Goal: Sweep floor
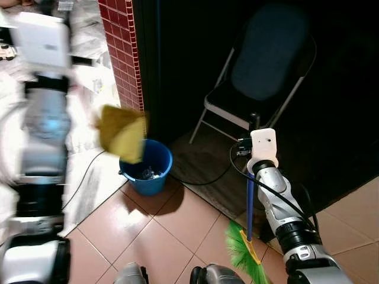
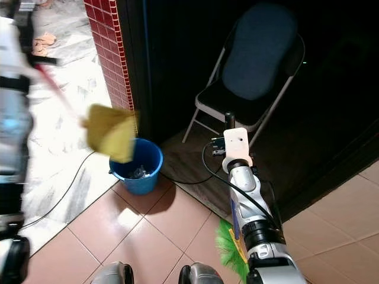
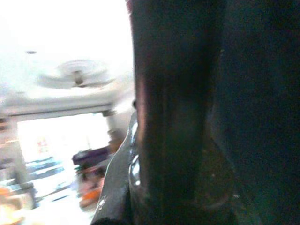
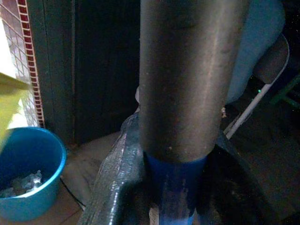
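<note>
A yellow dustpan [image 1: 122,133] hangs tilted just above a blue bucket [image 1: 146,168] that has some rubbish in it. Its red handle [image 2: 54,89] runs up to my blurred left arm [image 1: 44,136]. In the left wrist view my left gripper [image 3: 173,140] is shut on that handle. My right gripper [image 1: 253,121] is shut on a broom's dark and blue handle [image 4: 187,93]. It holds the broom upright, with the green bristles [image 1: 243,251] on the tiles by my right foot.
A dark folding chair [image 1: 260,71] stands in the unlit area behind the broom. A red tiled pillar [image 1: 121,53] rises beside the bucket. A black cable [image 1: 207,180] trails over the floor. White marble floor [image 2: 59,148] lies to the left.
</note>
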Robot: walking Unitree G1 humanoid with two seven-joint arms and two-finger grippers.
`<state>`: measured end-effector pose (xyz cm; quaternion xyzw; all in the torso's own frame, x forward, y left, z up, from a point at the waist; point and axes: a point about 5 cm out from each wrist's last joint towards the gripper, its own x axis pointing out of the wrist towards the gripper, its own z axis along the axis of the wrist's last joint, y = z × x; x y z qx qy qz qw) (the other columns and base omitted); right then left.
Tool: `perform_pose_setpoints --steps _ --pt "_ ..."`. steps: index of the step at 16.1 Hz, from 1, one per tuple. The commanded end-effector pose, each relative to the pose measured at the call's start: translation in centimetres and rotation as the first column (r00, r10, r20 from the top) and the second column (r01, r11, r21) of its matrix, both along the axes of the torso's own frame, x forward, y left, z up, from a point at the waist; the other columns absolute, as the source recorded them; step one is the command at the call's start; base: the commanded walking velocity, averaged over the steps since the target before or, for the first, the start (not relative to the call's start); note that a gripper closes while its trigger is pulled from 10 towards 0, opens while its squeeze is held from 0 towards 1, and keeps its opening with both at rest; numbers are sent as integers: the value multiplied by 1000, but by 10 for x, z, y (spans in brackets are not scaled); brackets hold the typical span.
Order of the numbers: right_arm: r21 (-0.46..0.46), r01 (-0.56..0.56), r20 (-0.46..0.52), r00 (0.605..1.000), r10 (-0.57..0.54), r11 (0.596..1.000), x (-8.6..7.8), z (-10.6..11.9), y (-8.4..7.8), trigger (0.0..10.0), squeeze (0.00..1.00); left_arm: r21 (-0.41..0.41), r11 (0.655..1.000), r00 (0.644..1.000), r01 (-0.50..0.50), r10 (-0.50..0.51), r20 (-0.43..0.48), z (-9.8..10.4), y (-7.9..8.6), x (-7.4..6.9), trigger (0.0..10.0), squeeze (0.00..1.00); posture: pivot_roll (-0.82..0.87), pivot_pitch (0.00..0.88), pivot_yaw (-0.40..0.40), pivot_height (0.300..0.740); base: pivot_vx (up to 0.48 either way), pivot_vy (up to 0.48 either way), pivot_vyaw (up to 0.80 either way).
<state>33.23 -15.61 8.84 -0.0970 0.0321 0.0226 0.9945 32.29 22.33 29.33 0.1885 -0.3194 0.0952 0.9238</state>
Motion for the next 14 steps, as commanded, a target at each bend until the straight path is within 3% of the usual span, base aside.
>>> perform_pose_setpoints --steps 1,2,4,5,7,8,9,10,14 --pt "6 -8 32 999 7 1000 5 7 1 10000 0 61 993 987 -106 97 129 23 12 -14 10000 0 20 24 -82 740 0 0 0" --pt "5 -10 29 1000 10 1000 5 7 1 10000 0 66 991 987 -120 112 116 20 13 -15 10000 0 20 24 -82 740 0 0 0" --pt "10 -17 15 1000 17 1000 5 5 2 10000 0 75 987 990 -140 141 3 -6 10 -9 10000 0 30 21 -87 740 0 0 0" --pt "12 -20 6 1000 20 1000 6 1 4 10000 0 78 984 981 -161 168 -101 -36 8 -6 10000 0 37 4 -82 740 0 0 0" --pt "47 -26 -2 1000 26 999 8 0 9 10000 0 36 985 963 -167 171 -209 -69 5 -5 10000 0 52 0 -75 740 0 0 0" --pt "81 -39 -4 999 40 996 9 1 15 10000 0 22 983 944 -183 182 -275 -88 3 -4 10000 0 57 0 -73 740 0 0 0" --pt "121 -82 6 997 81 989 12 2 29 10000 0 38 978 905 -203 203 -375 -123 -1 -5 10000 0 68 0 -72 740 0 0 0" --pt "160 -129 23 992 127 979 13 5 40 10000 0 33 977 889 -211 205 -408 -140 -2 -7 10000 0 74 0 -71 740 0 0 0" --pt "211 -252 97 967 236 945 14 15 66 10000 0 7 973 822 -233 201 -533 -188 -16 -6 10000 0 81 0 -44 740 0 0 297"
